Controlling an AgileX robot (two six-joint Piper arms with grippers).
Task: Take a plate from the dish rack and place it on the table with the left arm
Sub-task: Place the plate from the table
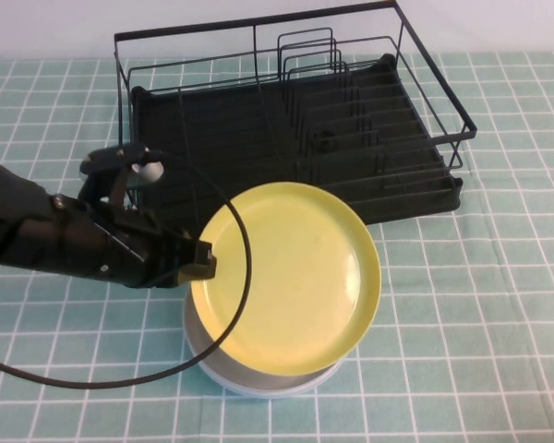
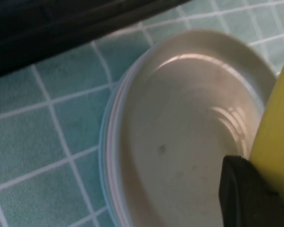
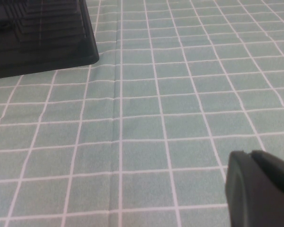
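Plate (image 1: 295, 277) is out of the dish rack (image 1: 351, 129) — our left gripper (image 1: 201, 261) pinches its rim, holding it tilted just above a grey plate (image 1: 258, 380). We judge only the set-down on the table (image 1: 480, 305) remains; our right gripper (image 3: 258, 189) waits elsewhere — it is shut and empty.

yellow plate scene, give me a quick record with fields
plate: yellow plate, tilted, out of the rack, above a grey plate
left gripper: left gripper shut on the plate's left edge
right gripper: right gripper over bare cloth, away from the plates
dish rack: dish rack holds no plates
table: table, mint-green grid cloth
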